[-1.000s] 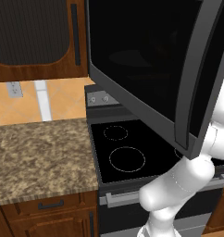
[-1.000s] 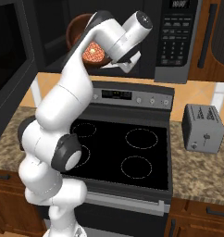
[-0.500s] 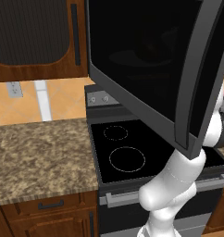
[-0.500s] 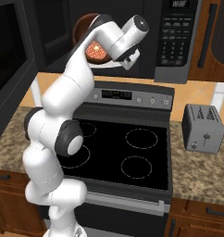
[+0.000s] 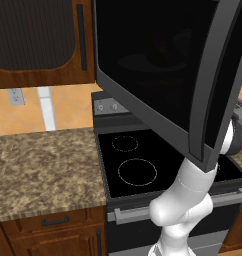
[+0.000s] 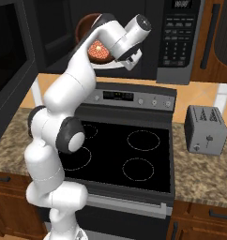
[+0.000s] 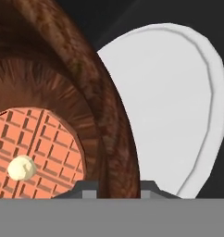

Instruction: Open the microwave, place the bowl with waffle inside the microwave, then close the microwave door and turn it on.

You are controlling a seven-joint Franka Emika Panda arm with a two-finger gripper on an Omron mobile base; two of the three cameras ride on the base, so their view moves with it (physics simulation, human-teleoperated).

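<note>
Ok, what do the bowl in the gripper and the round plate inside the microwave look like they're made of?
Bowl: looks like dark wood, matte, with streaky brown grain along its wall; it could be a wood-look glaze. Turntable plate: smooth, off-white, with a raised rim ring; probably glass or ceramic, but the render leaves that open. The plate sits in the open microwave; the bowl is still held in the gripper.

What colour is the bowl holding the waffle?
Dark brown, wood-grained bowl; clearest in the hand view.

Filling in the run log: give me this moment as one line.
step: bowl into microwave | door: open | hand: grips bowl rim | waffle: in bowl | white plate: under bowl
</note>
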